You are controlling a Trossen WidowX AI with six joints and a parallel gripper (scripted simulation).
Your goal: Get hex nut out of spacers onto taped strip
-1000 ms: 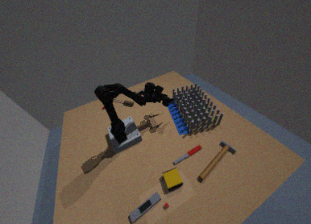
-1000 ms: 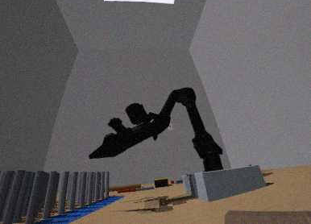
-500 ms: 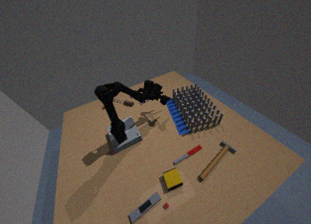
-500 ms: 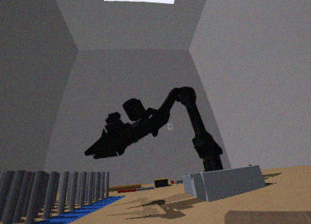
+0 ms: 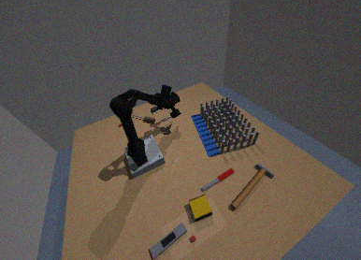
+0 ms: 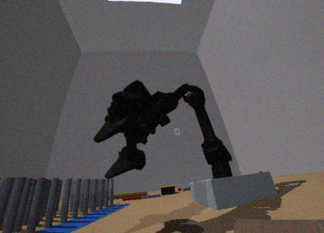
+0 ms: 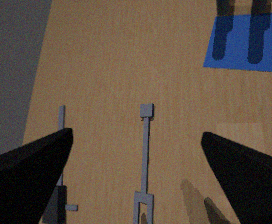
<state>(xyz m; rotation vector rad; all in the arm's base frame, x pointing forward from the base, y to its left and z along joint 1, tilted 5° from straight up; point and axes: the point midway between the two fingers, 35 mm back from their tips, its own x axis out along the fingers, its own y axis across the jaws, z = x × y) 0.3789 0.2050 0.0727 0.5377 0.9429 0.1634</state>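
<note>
My gripper is open and empty, tilted down above the table beside the spacer field. In the wrist view a thin grey tool with a small square block at its tip lies below, between the fingertips in the picture. Another thin tool with a dark handle lies partly behind the left finger. The standing metal spacers form a dense block. The blue taped strip runs along their front, and no nut shows on it. The hex nut cannot be made out in any view.
A wooden handle lies behind the arm's base. A red-handled tool, a hammer, a yellow-topped block, a grey bar and a small red piece lie on the near side of the table.
</note>
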